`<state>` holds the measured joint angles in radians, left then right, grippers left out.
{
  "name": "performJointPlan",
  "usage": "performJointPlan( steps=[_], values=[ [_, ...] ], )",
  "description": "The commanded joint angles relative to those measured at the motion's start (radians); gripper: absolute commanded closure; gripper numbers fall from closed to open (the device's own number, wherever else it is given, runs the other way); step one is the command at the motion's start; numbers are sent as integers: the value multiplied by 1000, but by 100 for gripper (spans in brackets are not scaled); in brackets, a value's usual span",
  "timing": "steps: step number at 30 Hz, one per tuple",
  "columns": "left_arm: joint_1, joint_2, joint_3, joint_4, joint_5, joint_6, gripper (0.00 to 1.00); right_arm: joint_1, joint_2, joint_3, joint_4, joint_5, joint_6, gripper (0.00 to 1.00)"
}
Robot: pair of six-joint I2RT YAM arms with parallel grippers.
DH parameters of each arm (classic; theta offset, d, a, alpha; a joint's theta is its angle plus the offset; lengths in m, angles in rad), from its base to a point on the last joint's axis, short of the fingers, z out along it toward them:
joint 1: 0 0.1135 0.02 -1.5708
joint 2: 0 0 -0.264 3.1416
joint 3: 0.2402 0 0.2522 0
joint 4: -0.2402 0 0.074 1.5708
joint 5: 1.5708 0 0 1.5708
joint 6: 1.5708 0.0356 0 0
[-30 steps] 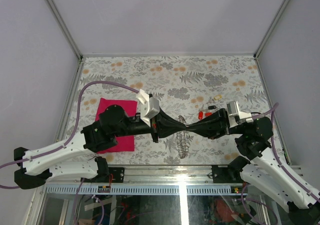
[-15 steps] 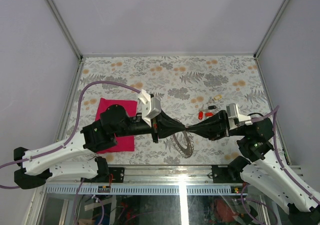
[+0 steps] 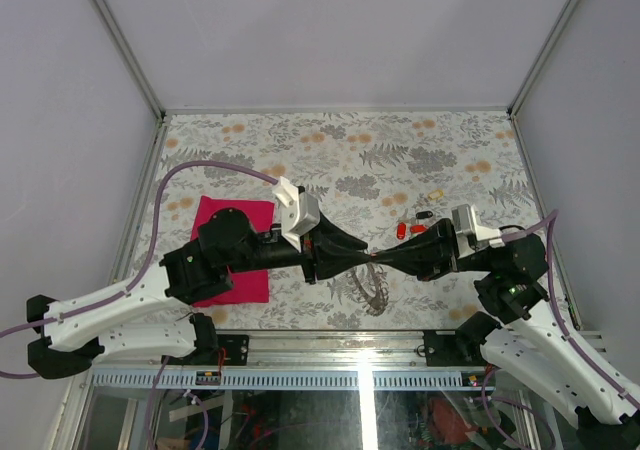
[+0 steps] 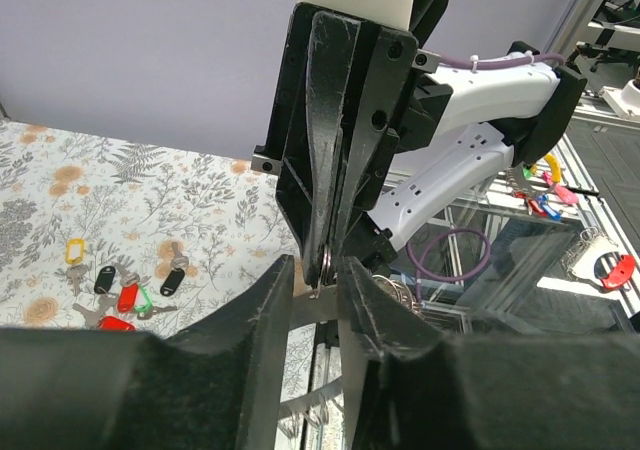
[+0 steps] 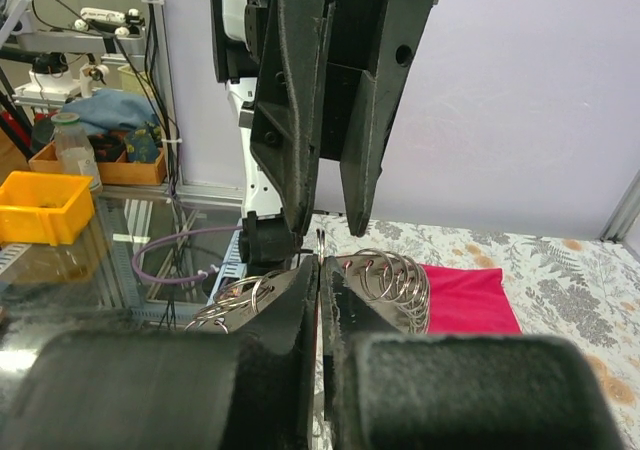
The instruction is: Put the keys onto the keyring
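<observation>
The right gripper has its two fingers pressed almost together, with only a thin slit between them. They are clamped on the keyring. In the right wrist view, the shiny loops of the keyring stick out on both sides of the fingers, at 2 o'clock and at 9 o'clock.

The left gripper faces it, tip to tip. Its fingers are a little apart. The tip of the right gripper pokes into the gap between them, with a small silver loop at its end. A bit of grey metal crosses the gap too. I cannot tell if the left fingers touch it.

In the top view, the two tips meet near the middle of the table, toward its near edge. The rest of the keyring shows just under them, at 6 o'clock, as a thin grey oval over the flowery top.

The keys lie on the table at 1 o'clock from the tips, near but not touching them. Their heads are red, black and yellow.

A magenta cloth lies flat at 9 o'clock, under the left arm.
</observation>
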<state>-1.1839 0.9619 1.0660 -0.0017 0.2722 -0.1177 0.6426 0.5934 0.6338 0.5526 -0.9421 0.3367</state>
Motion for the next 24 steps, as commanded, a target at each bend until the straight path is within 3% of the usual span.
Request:
performJointPlan(
  steps=[1, 17, 20, 24],
  values=[
    [1, -34, 18, 75, -20, -1, 73, 8, -7, 33, 113, 54, 55, 100],
    [1, -73, -34, 174, -42, -23, 70, 8, 70, -45, 565, 236, 432, 100],
    [0, -66, -35, 229, -42, -24, 62, 9, 107, -56, 676, 247, 494, 100],
    [1, -62, -38, 279, -48, -26, 60, 8, 119, -59, 695, 246, 496, 100]
  ],
)
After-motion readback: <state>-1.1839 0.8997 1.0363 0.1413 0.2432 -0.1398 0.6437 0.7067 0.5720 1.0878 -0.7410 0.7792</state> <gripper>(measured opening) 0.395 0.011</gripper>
